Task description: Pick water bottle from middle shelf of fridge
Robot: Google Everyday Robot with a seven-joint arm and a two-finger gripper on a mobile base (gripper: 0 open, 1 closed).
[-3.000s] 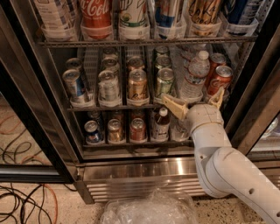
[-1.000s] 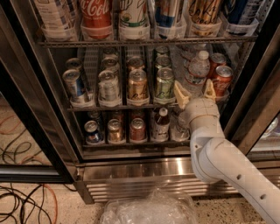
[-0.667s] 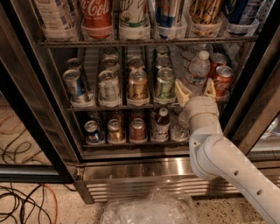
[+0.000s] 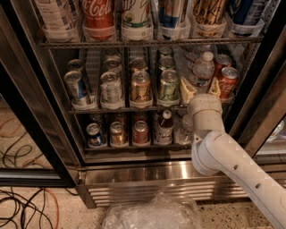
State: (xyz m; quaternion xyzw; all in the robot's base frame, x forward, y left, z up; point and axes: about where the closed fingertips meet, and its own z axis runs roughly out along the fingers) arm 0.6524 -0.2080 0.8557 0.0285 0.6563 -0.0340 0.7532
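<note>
The water bottle (image 4: 203,68), clear ribbed plastic with a white cap, stands on the middle shelf (image 4: 129,108) of the fridge (image 4: 134,176), between a green can (image 4: 169,86) and a red can (image 4: 227,81). My gripper (image 4: 201,88) is at the shelf's front, right under and around the bottle's lower part. Its two cream fingers (image 4: 187,91) stand apart, one on each side of the bottle, open. The bottle's base is hidden behind my white wrist (image 4: 204,112).
Rows of short cans (image 4: 140,85) fill the middle shelf to the left. Cans, one with a Coca-Cola label (image 4: 98,11), stand on the rack above. Small cans and a red-necked bottle (image 4: 165,125) sit on the lower rack. A crumpled plastic bag (image 4: 152,212) and cables (image 4: 22,205) lie on the floor.
My gripper has moved farther in at the middle shelf, so its fingers now straddle the water bottle. In the last second it has barely moved.
</note>
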